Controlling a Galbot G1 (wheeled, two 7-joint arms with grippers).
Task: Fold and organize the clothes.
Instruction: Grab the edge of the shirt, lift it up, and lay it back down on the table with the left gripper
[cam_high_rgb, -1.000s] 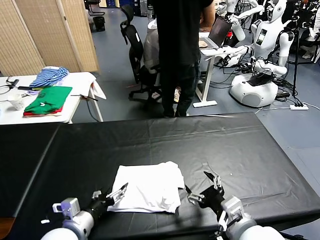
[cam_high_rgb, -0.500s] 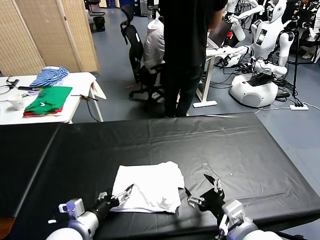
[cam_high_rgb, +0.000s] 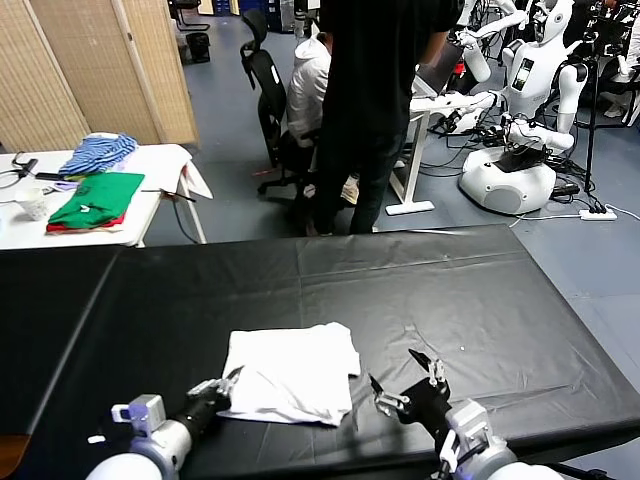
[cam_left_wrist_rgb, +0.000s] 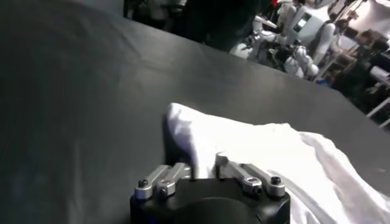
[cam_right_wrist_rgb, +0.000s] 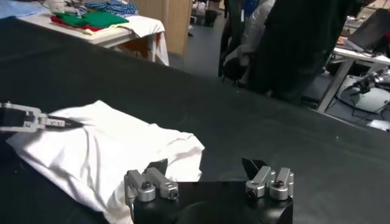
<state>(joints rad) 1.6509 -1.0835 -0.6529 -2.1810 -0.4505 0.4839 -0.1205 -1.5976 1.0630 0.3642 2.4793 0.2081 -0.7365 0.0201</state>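
Observation:
The white T-shirt lies folded, plain side up, on the black table near its front edge. My left gripper is at the shirt's near left corner with its fingers closed together on the cloth edge. In the left wrist view the gripper pinches the shirt at its corner. My right gripper hovers open and empty just right of the shirt. In the right wrist view the right gripper stands beside the shirt, with the left gripper at its far side.
A white side table at the back left carries green and red folded garments and a blue striped garment. A person in black stands behind the table by an office chair. Other robots stand at the back right.
My left gripper has closed its fingers on the shirt's near left corner. The shirt has shifted slightly. The right gripper has barely moved. The standing person stepped right.

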